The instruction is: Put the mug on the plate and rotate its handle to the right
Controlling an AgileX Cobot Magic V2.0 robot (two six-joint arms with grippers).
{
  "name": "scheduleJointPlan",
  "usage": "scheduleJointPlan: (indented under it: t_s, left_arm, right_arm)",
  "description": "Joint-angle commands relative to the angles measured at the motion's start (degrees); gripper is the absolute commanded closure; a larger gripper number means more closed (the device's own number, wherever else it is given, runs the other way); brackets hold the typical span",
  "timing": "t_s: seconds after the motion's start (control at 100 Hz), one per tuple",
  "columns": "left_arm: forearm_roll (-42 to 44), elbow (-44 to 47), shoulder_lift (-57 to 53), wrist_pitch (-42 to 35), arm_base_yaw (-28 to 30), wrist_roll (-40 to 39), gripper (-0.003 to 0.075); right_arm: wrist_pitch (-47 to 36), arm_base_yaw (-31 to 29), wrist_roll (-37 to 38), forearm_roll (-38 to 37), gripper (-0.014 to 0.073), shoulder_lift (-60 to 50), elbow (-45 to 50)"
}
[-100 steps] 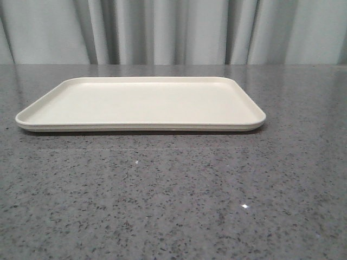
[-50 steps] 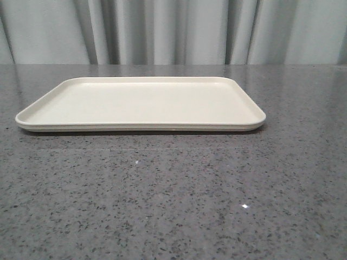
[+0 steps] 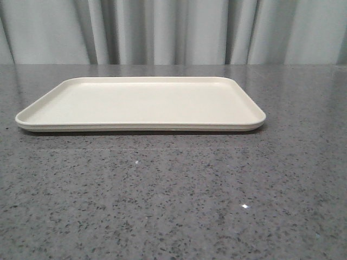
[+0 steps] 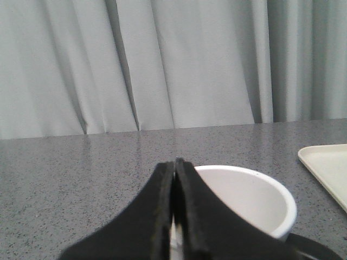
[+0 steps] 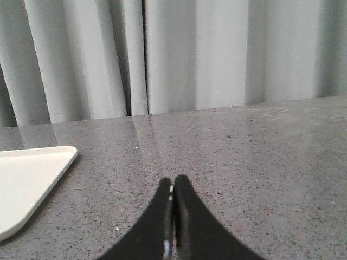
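The plate (image 3: 141,103) lies flat on the gray desk (image 3: 173,195) with nothing on it. The white mug (image 4: 246,197) stands on the desk beside the plate, just behind the left gripper (image 4: 174,168), whose fingers are pressed together. A bit of its black handle (image 4: 312,250) shows. The right gripper (image 5: 172,187) is pressed together too, holding nothing, over the desk near a plate corner.

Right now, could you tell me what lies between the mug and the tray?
Only bare grey tabletop, seen in the left wrist view, separates the mug from the tray.
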Motion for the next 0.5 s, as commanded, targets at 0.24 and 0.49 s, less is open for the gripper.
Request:
scheduleJointPlan:
  t_s: [0.24,0.49]
  left_arm:
    - [0.1,0.5,-1.6,-6.4,-0.4,0.0,0.0740]
    - [0.1,0.5,-1.6,-6.4,-0.4,-0.3,0.0740]
  right_arm:
    - [-2.5,0.1,-0.2,0.1,0.0654,-1.1,0.0]
    - [-2.5,0.1,-0.2,0.1,0.0654,-1.1,0.0]
